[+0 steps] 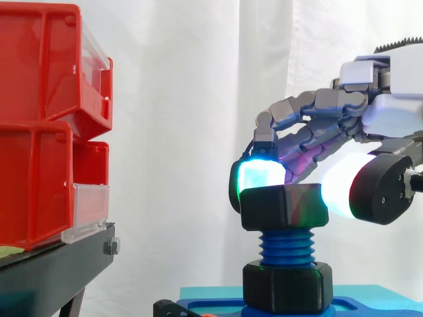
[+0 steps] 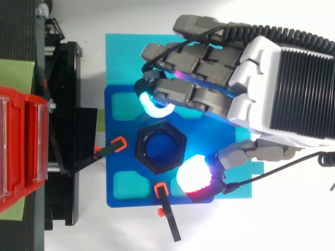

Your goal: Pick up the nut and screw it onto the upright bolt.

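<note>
Between the curled fingers and thumb of the hand [image 2: 272,78] sits the black nut [image 1: 284,206], on top of the blue bolt [image 1: 287,246]. The hand opens round it. One finger pad [image 2: 154,107], glowing cyan, sits at the side of the nut away from the thumb. The thumb pad [image 2: 194,178], white and red, is at the opposite corner. Below the hand, several bare threads of the upright bolt show under the nut. Under those a second black hex piece [image 1: 287,285] sits at the bolt's foot.

Beneath the palm and fingers lies a dark blue plate [image 2: 112,125], on a lighter blue sheet [image 2: 120,52]. Two orange-tipped clamps [image 2: 119,144] grip the plate's edges, one beyond the fingertips and one beside the thumb.

Well beyond the fingertips, away from the wrist, red bins [image 1: 39,132] are stacked on a black stand [image 1: 53,264].
</note>
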